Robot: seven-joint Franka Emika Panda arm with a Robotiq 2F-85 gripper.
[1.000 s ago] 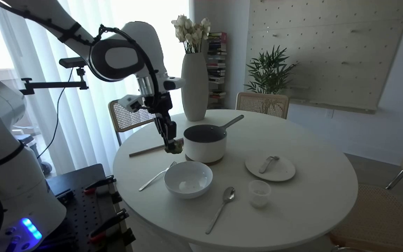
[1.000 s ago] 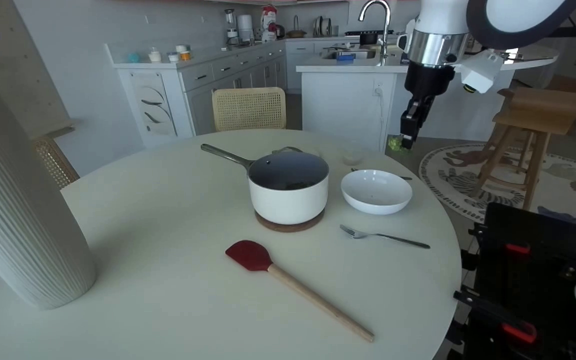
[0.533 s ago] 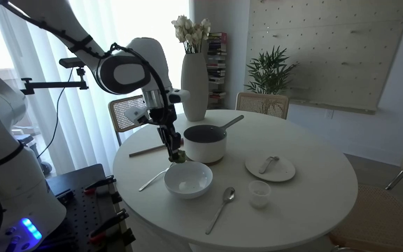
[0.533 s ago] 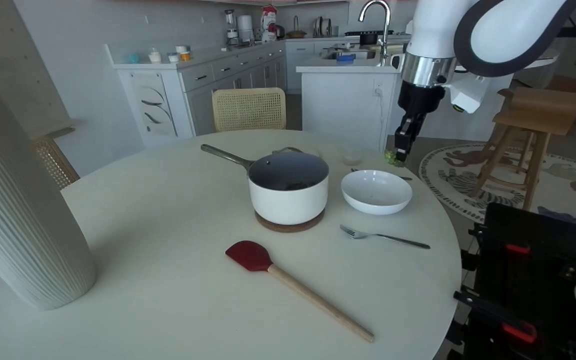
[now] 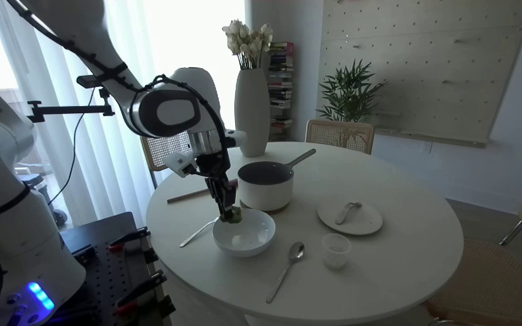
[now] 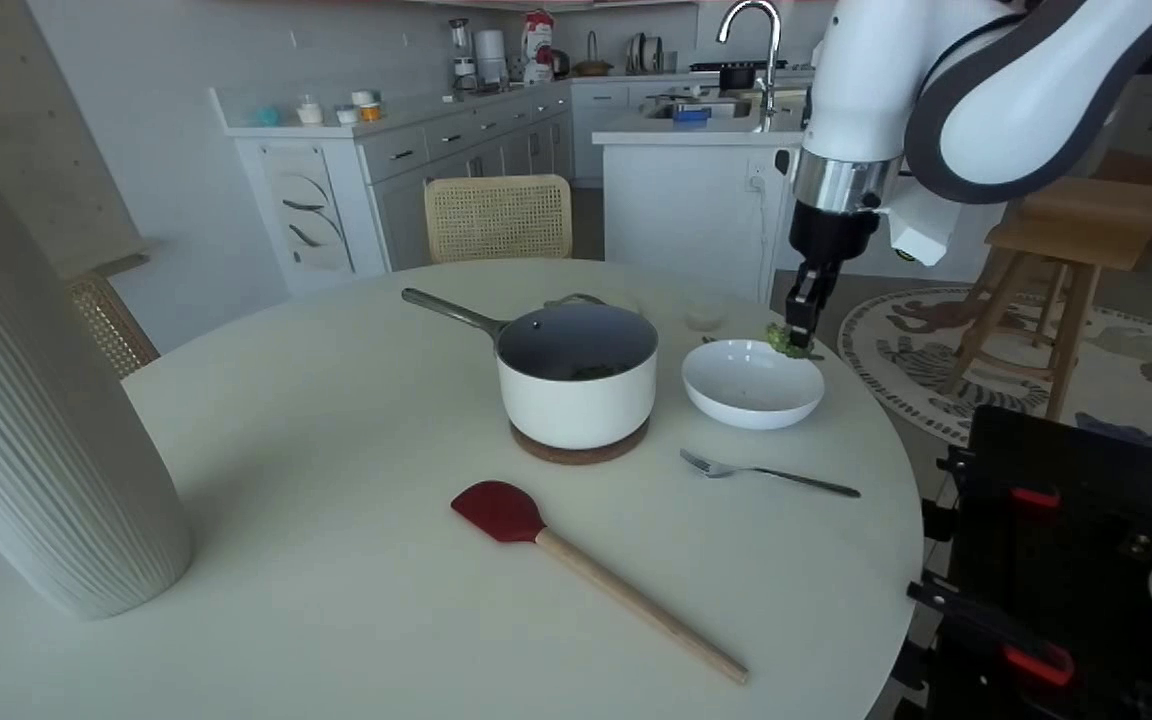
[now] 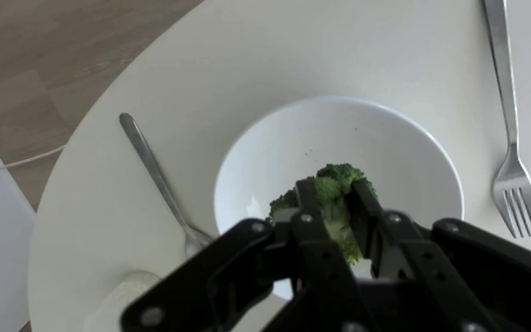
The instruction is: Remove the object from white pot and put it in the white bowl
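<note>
So the gripper came down a bit in the last half second and brought the broccoli lower with it, toward the bowl. Going left to right in an exterior view: the fork lay left of the bowl, then came the gripper, clamped on the broccoli, which hung above the bowl; how high, I couldn't tell. The pot stood just beyond, a little right. The spoon lay nearer, then the cup and plate farther right.
</note>
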